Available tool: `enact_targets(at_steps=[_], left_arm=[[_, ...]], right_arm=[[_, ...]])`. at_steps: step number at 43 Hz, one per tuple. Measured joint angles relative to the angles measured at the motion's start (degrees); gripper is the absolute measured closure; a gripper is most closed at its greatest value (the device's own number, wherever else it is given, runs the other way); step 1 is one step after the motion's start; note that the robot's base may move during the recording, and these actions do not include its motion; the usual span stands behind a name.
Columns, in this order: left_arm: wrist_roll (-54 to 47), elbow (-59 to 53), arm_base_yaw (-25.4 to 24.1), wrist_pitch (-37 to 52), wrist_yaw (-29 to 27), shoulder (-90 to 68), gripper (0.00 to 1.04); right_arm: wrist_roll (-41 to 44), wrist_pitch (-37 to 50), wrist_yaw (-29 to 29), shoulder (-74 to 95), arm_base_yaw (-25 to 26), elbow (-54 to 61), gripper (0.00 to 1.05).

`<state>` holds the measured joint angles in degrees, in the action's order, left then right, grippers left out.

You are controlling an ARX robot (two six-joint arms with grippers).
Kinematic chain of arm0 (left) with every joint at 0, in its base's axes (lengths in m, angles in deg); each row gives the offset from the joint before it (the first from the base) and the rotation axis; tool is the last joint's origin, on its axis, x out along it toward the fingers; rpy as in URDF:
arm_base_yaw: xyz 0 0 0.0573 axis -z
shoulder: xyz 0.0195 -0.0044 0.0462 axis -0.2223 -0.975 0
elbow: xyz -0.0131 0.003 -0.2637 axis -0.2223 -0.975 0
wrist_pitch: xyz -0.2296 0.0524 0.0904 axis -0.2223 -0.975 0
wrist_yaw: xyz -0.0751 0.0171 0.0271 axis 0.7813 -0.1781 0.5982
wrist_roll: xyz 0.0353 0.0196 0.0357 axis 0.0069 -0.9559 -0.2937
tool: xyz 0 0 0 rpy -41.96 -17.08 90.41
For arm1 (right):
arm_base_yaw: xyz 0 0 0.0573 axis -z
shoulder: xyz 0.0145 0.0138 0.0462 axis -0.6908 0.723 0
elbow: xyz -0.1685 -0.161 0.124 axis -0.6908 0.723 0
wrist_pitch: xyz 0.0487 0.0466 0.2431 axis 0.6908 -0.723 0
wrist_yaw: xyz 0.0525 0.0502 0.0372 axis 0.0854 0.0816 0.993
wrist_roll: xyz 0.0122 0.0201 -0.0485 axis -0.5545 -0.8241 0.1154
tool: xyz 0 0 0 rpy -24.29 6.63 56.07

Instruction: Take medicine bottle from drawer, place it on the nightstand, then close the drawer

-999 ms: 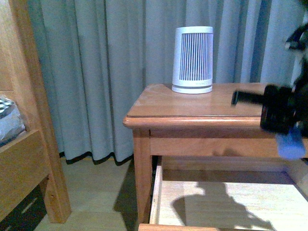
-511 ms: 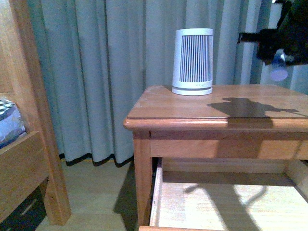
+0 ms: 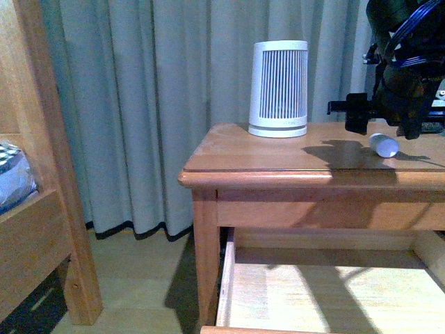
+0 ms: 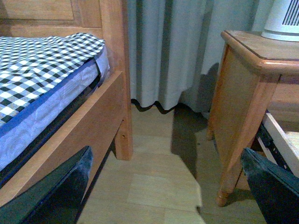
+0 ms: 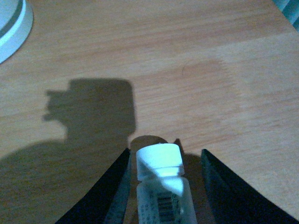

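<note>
**Q:** Where's your bottle?
**A:** Your right pincer [image 5: 165, 154] is open around the medicine bottle [image 3: 383, 145]. The fingers [image 5: 110, 196] sit on either side of the body and the cap pokes out past the tips. It's on the right part of the nightstand [image 3: 264, 156] top, well right of the white ribbed device [image 3: 278, 87], so it has open wood to lie on.

**Q:** Is it down yet?
**A:** Yes. The bottle is resting on the wood. The bottle is lying flat on its side. My guess is you should ease the pincer away, or the bottle may roll.

**Q:** And your left side?
**A:** Your left pincer [image 4: 168, 186] is spread wide with nothing in it. It's low near the bed frame [image 4: 112, 70], out of the way. The drawer [image 3: 327, 292] is pulled out, so closing it is yet to do.
</note>
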<state>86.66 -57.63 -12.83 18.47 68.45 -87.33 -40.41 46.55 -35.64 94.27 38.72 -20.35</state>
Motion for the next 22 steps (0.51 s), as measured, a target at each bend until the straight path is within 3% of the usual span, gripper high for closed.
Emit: enact_targets(at_steps=[11, 22], left_arm=[[0.0, 0.0, 0.0, 0.0, 0.0, 0.0, 0.07], [0.0, 0.0, 0.0, 0.0, 0.0, 0.0, 0.07]], right_arm=[[3.2, 6.3, -1.3, -1.3, 0.0, 1.9, 0.06], [7.5, 15.9, -1.1, -15.3, 0.5, 11.2, 0.07]])
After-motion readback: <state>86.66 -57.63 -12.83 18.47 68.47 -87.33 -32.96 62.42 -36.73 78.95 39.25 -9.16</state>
